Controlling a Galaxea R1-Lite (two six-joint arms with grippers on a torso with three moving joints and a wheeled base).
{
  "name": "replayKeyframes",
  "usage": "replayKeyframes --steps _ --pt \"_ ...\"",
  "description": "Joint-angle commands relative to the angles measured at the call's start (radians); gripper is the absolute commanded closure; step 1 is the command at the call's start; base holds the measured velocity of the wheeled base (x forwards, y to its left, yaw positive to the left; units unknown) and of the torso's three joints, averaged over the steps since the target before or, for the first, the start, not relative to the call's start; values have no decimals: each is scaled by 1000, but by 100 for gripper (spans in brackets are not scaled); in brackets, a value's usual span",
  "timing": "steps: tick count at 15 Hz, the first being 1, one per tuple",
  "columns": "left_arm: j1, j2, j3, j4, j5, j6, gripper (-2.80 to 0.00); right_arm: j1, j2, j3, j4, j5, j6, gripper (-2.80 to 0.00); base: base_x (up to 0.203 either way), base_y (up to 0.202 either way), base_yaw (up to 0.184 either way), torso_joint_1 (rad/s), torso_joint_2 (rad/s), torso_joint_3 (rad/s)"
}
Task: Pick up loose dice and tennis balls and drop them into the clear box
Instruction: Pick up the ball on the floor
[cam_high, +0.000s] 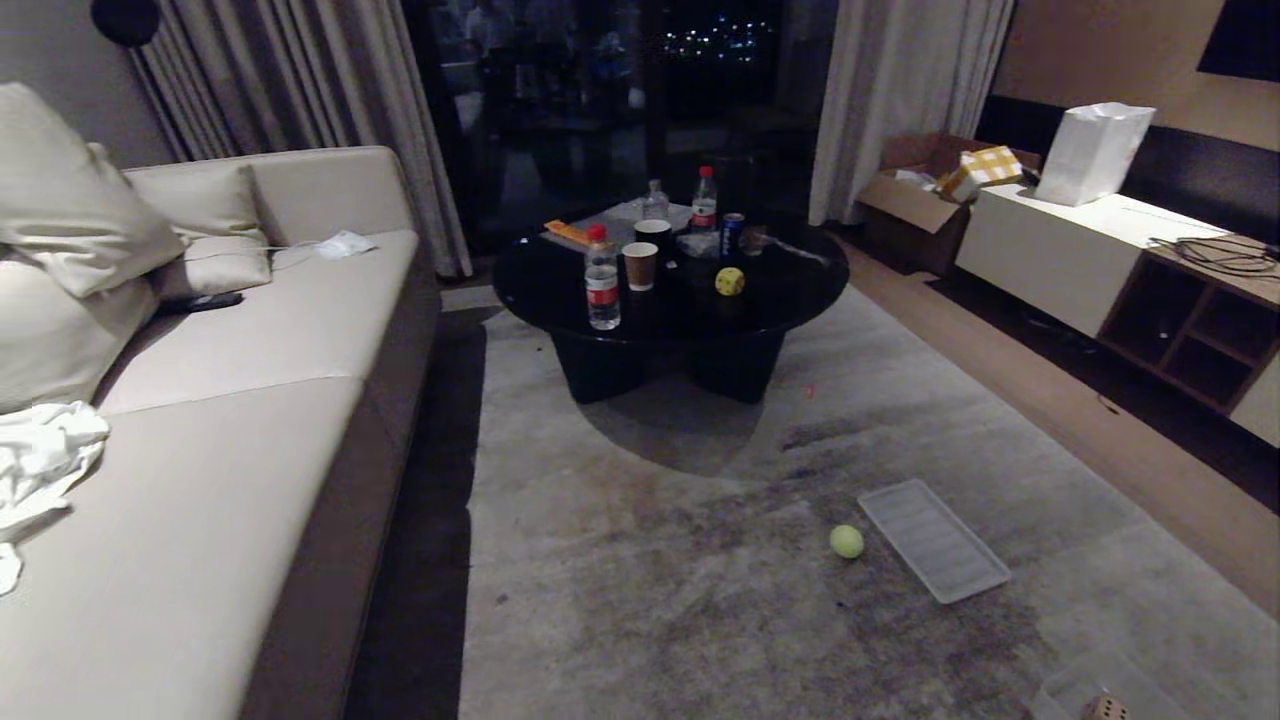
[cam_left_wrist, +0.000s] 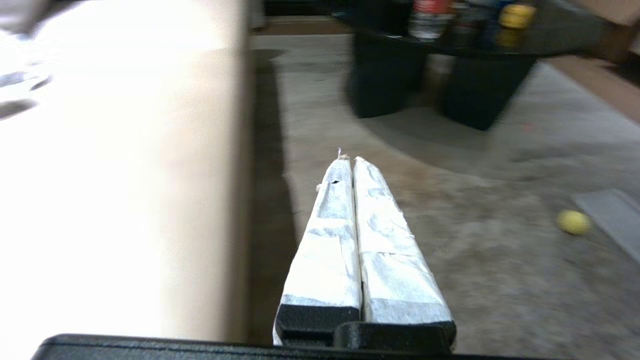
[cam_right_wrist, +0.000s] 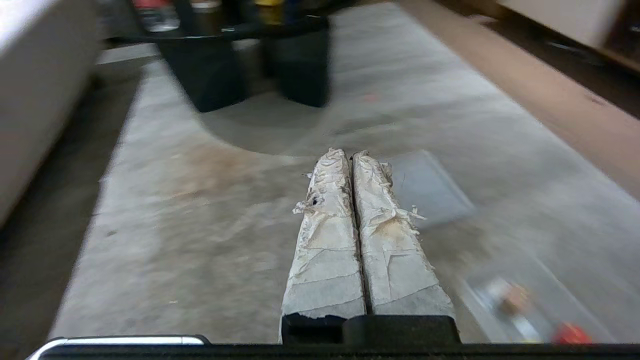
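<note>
A yellow die sits on the round black coffee table; the left wrist view shows it too. One tennis ball lies on the rug beside a flat ribbed lid. The clear box is on the rug at the near right, with a beige die apparently in it. Neither arm shows in the head view. My left gripper and right gripper hang low over the rug, both shut and empty, far from every object.
The clear ribbed lid lies flat right of the ball. A long beige sofa lines the left. Bottles and cups crowd the table. A low cabinet stands along the right wall. Something red lies in the box.
</note>
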Motion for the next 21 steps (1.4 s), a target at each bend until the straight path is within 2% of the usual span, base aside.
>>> replayKeyframes --steps 1,5,12,21 --pt "0 2 2 -1 1 0 0 0 1 9 -1 0 0 0 -2 -7 163 0 0 -2" --pt "-1 1 2 -2 2 -3 0 0 1 9 -2 0 0 0 -1 -6 132 2 1 3" --pt "0 2 2 -2 2 -2 0 0 1 9 -2 0 2 0 0 0 0 0 0 0" --pt "0 2 2 0 0 3 0 0 1 9 -2 -1 2 0 170 0 -1 1 3 1"
